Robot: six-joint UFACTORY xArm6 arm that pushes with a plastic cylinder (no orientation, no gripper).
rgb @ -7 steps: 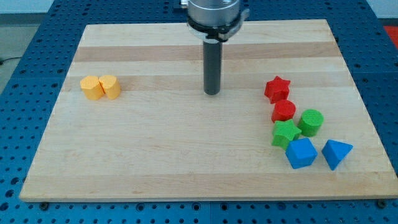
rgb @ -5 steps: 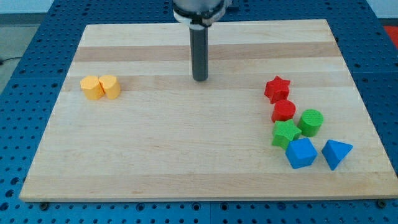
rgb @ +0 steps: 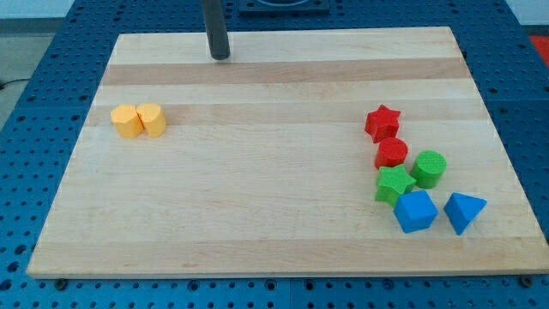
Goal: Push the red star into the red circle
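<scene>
A pale wooden board [rgb: 257, 215] lies on a blue perforated table [rgb: 34, 103].

Red star [rgb: 383, 122] lies flat at the view's right; red circle [rgb: 391, 153] touches it below.

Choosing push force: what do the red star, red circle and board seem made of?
Red star and red circle: probably moulded plastic, uniform matte colour. Board: light wood, visible grain and plank bands, smooth finish. My tip sits far away near the view's top.
</scene>
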